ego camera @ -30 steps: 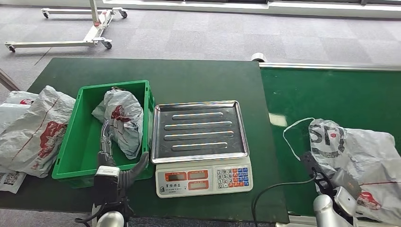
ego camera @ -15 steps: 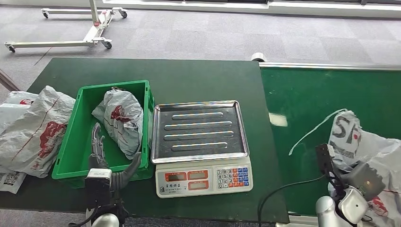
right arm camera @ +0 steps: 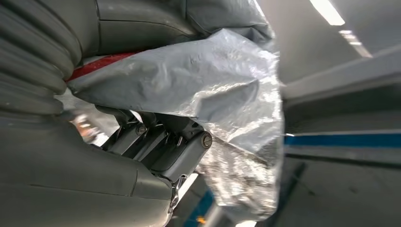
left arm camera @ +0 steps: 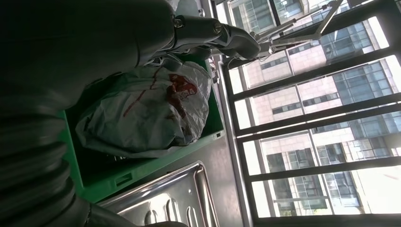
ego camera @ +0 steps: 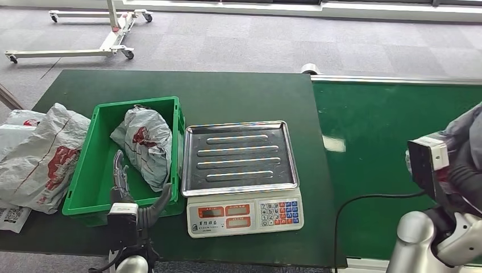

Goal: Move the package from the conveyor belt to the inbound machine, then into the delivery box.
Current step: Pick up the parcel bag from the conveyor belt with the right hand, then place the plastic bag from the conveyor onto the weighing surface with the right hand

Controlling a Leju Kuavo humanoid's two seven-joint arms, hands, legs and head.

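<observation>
1. Package (right arm camera: 189, 80) of grey plastic is clutched in the right hand (right arm camera: 161, 146), raised off the conveyor belt (ego camera: 375, 125), to the right of the scale (ego camera: 241, 170);
2. Left hand (ego camera: 133, 199) holds nothing, fingers spread, over the near edge of the green bin (ego camera: 96, 165), just left of the scale;
3. Another bag (ego camera: 145, 145) lies inside the bin; more bags (ego camera: 40, 153) rest on the desk (ego camera: 227, 91) left of it.

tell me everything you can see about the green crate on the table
The green crate is an open-topped rectangular bin, plastic by its look, sitting upright on the dark green table beside the scale. One crumpled grey bag with red print lies inside. The left hand hovers over its near end, holding nothing.
</observation>
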